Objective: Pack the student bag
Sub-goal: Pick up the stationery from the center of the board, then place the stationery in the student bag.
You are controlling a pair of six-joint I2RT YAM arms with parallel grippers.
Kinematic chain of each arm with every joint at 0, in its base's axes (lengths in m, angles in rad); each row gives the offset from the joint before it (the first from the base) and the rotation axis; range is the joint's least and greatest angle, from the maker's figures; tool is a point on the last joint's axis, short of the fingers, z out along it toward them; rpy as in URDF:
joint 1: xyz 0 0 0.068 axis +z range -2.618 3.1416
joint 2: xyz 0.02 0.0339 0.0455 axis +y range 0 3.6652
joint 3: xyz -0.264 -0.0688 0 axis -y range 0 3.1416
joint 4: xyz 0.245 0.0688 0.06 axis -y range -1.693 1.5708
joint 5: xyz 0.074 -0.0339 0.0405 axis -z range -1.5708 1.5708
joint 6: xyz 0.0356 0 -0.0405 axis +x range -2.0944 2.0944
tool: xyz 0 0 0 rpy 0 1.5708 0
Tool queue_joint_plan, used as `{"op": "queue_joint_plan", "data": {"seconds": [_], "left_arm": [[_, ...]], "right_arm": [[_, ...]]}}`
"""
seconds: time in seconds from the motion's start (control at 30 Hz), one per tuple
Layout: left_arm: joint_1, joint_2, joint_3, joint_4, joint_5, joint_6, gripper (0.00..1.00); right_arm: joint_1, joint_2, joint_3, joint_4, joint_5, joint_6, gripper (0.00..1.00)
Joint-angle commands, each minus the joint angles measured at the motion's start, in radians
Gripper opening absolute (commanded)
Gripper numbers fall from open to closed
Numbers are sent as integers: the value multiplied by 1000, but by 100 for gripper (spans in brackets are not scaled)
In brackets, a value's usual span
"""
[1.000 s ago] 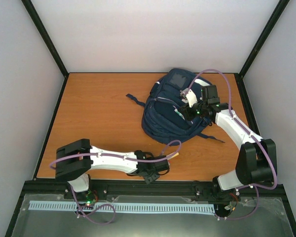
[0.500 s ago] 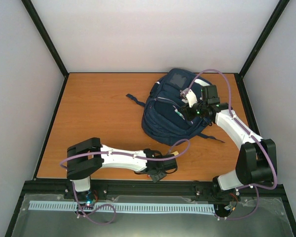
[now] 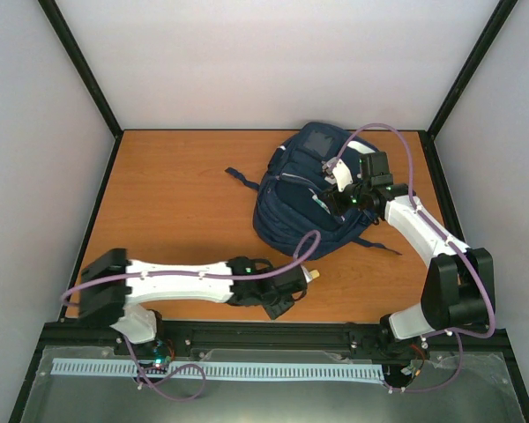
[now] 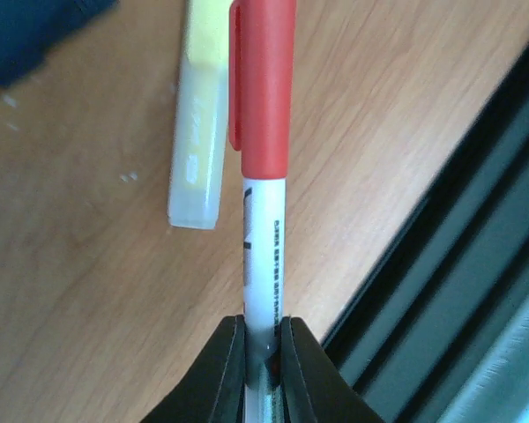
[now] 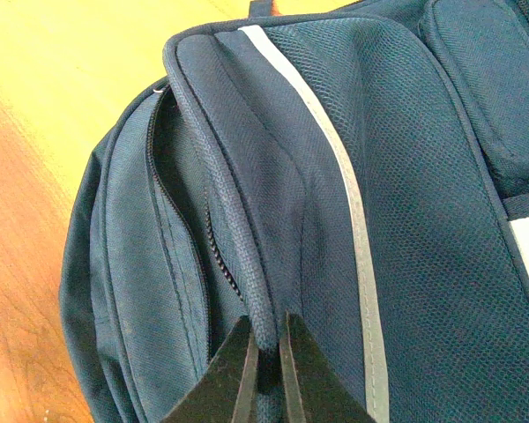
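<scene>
Swung out since a second ago: elbow of the left arm, now at the lower left of the overhead frame, with the left gripper [image 3: 291,284] carried slightly up the frame, low at centre over the table [image 3: 176,203]. Narrowed too, its fingers [image 4: 229,370], now clamped on a marker [image 4: 263,176] (white barrel with small print, red cap pointing to the top of the wrist frame). Just left of the marker in that frame, flat on the wood: a pale highlighter [image 4: 198,150] with a yellow end, apart from the fingers. At lower right of the same frame, a black rail [image 4: 441,264] along the table's edge.

No change at the right arm. Right gripper [image 3: 344,196] against the right-hand side of the student bag [image 3: 300,207], fingers [image 5: 225,379] pinched together on a corded seam of the navy fabric, beside a zipper [image 5: 181,238]. Student bag on the table in the upper right of the overhead frame, dark straps trailing to the left and lower right, a pale stripe running down its panel in the right wrist frame.
</scene>
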Motion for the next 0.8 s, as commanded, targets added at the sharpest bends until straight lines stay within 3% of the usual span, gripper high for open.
{"op": "queue_joint_plan", "data": {"seconds": [0.0,0.23,0.43,0.6,0.77], "left_arm": [[-7,-169,11,34,-37,-30,3],[68,-256,-7,182,-176,-222,3],[199,-334,-104,400,-137,-444,2],[296,-298,-115,493,-109,-576,7],[394,-208,-134,668,58,-702,7]], "right_arm": [[-12,10,0,16,-15,-4,3],[-12,-9,1,15,-5,-4,3],[-13,-17,0,16,-12,2,3],[-12,-29,0,16,-16,6,3],[-13,-37,0,18,-26,12,3]]}}
